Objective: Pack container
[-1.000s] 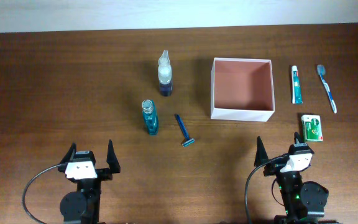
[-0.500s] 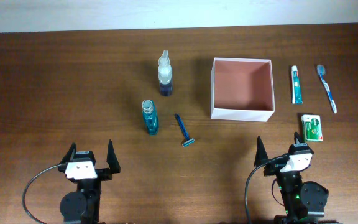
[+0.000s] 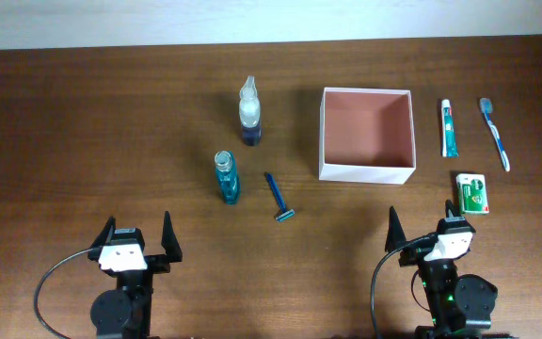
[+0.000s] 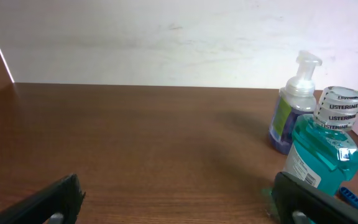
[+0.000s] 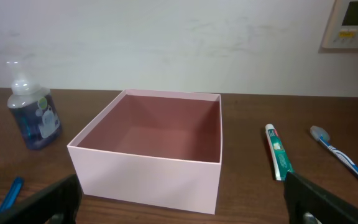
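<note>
The container, a square white box with a pink-brown inside, stands open and with nothing in it at the table's centre right; in the right wrist view its front wall faces me. A foam pump bottle, a teal mouthwash bottle and a blue razor lie to its left. To its right are a toothpaste tube, a toothbrush and a small green box. My left gripper and right gripper rest open at the near edge, holding nothing.
The left wrist view shows the mouthwash bottle close on the right with the pump bottle behind it. In the right wrist view the toothpaste tube and toothbrush lie right of the box. A white wall runs behind the table.
</note>
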`<state>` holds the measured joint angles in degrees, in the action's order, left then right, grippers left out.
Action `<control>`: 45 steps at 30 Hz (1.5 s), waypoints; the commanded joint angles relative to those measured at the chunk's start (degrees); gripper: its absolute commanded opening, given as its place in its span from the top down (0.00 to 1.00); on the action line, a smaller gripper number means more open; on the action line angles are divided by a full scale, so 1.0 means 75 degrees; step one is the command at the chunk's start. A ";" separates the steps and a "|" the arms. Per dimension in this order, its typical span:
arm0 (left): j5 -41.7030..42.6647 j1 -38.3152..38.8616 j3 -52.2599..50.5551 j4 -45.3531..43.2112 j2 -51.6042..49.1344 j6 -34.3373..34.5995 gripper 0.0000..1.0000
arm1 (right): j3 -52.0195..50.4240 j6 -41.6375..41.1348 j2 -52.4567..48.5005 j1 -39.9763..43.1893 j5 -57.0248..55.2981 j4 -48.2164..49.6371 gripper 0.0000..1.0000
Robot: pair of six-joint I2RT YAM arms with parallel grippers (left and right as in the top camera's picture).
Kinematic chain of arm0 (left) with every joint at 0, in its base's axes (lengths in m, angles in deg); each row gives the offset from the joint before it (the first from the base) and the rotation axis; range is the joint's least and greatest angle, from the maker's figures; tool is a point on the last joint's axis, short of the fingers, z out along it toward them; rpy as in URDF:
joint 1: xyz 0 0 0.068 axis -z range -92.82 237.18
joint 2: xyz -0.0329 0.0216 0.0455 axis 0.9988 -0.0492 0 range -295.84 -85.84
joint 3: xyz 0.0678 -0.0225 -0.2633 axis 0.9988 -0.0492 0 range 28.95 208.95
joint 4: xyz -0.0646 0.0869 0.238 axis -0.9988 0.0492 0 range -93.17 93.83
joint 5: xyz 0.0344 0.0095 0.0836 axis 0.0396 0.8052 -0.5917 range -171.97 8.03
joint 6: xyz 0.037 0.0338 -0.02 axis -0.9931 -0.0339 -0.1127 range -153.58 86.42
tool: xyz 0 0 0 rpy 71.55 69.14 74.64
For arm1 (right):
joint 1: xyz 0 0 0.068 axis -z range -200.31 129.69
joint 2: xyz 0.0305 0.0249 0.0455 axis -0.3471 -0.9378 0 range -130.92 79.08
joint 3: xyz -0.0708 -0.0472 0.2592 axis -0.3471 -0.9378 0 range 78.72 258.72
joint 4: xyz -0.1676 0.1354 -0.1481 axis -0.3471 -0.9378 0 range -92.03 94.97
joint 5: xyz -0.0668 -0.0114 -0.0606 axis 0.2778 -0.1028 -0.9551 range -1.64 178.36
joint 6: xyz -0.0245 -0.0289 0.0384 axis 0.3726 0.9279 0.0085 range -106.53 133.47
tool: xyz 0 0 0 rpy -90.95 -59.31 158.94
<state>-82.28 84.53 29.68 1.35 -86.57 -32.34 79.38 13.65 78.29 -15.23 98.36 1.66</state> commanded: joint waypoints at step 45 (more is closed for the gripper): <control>0.0731 0.0000 -0.0026 -0.0338 0.0058 0.0463 0.01 | -0.0047 -0.0003 0.0073 -0.0076 -0.0099 -0.0047 0.01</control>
<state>-79.73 84.53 29.68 -0.42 -86.57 -30.97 79.38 13.67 78.29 -15.23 98.36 1.66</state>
